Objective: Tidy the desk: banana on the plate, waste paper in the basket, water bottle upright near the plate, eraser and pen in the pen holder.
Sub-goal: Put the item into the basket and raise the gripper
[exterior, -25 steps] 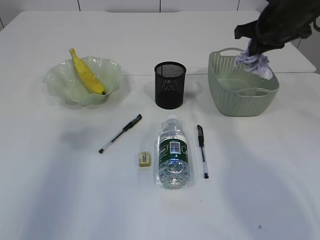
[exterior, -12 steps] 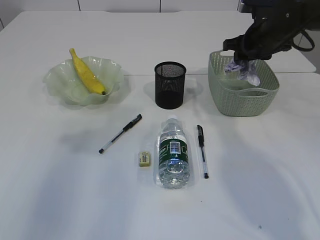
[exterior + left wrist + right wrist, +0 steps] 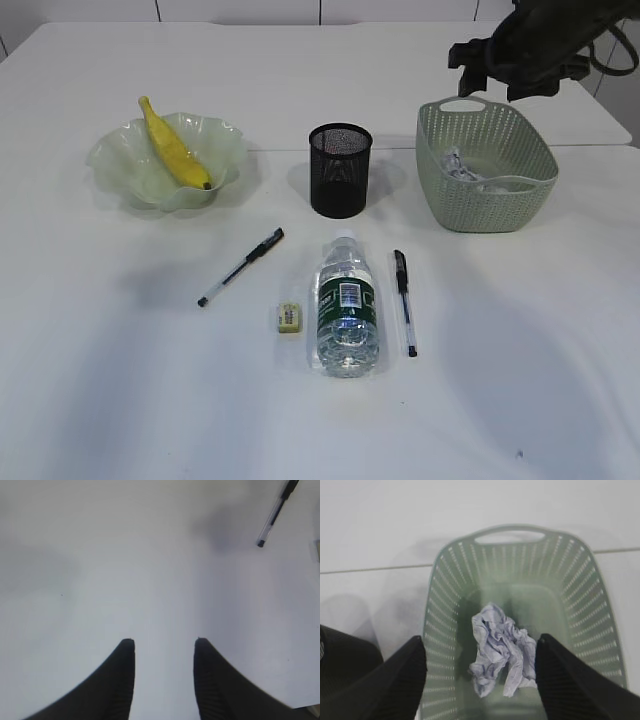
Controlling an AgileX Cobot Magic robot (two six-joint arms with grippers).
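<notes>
lying crumpled on the basket floor, the paper [image 3: 501, 650] rests free of the right tool [image 3: 480, 655], whose fingers [image 3: 400, 675] are spread wide on either side above it; the exterior view shows that tool [image 3: 490, 75] raised over the far rim of the basket [image 3: 485, 205]. the banana [image 3: 172, 145] sits in the plate [image 3: 115, 165] at the far left of the desk [image 3: 120, 400]. the holder [image 3: 340, 170], a black mesh cup, stands between plate and basket. the bottle [image 3: 347, 310] lies on its side in front of the holder, cap toward it. one pen [image 3: 242, 266] lies slanted to the bottle's left, a second pen [image 3: 405, 301] lies just right of the bottle, and the eraser [image 3: 288, 318] sits near the bottle's left side, apart from it. the left tool [image 3: 164, 642] hangs released over bare desk, its fingers [image 3: 122, 680] parted with nothing between them, a pen tip [image 3: 274, 516] showing at the upper right of its view.
</notes>
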